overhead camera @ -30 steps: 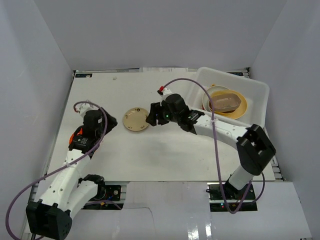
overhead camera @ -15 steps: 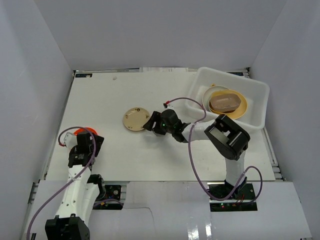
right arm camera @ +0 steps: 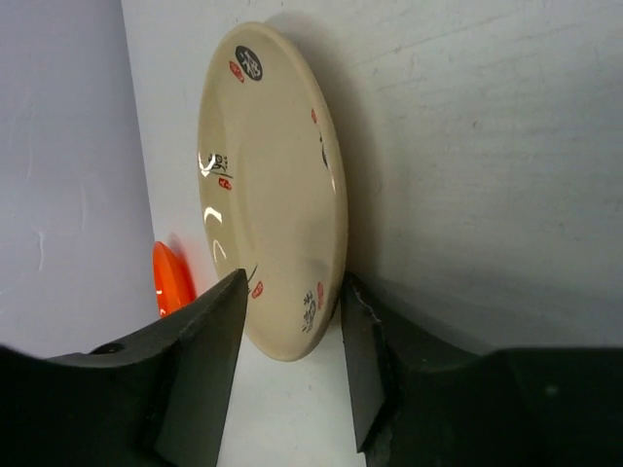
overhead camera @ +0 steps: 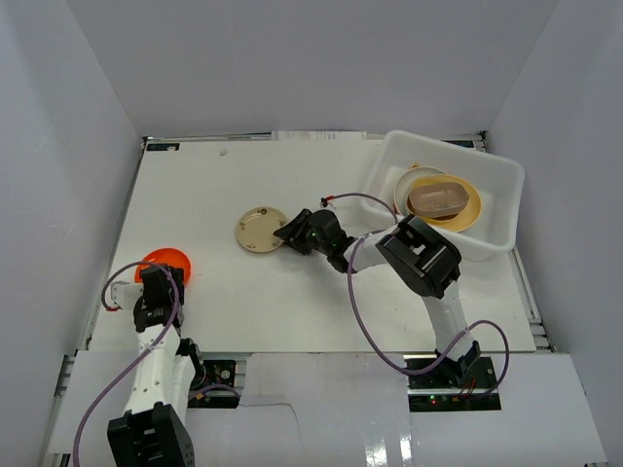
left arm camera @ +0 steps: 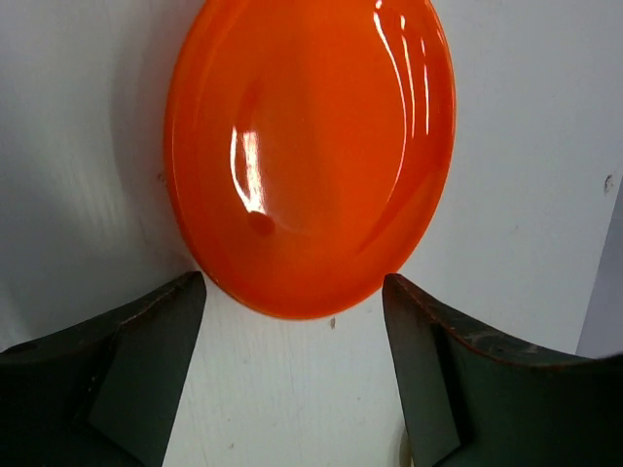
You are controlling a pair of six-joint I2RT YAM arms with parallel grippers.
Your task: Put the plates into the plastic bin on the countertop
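Observation:
A cream plate point(overhead camera: 259, 230) with small red and black marks lies mid-table. My right gripper point(overhead camera: 290, 233) is at its right edge. In the right wrist view the cream plate's point(right arm camera: 273, 185) rim fills my right gripper point(right arm camera: 289, 287), one finger on its face and the other under it; the jaws are closing on it. An orange plate point(overhead camera: 165, 263) lies flat at the near left. My left gripper point(overhead camera: 154, 292) stands open, and in its wrist view the orange plate's point(left arm camera: 310, 156) near edge sits between the spread fingers of my left gripper point(left arm camera: 292, 284), untouched. The plastic bin point(overhead camera: 496, 175) stands far right.
Inside the bin a yellow plate point(overhead camera: 467, 209) rests on a white one point(overhead camera: 401, 195), with a brownish dish point(overhead camera: 435, 197) on top. White walls enclose the countertop point(overhead camera: 214, 175). The right arm's elbow point(overhead camera: 419, 255) lies low beside the bin, and a purple cable point(overhead camera: 362, 321) loops over the table.
My left arm has drawn back toward the near left corner, uncovering more of the orange plate. My right arm has folded lower, its gripper staying at the cream plate's edge and narrowing onto it.

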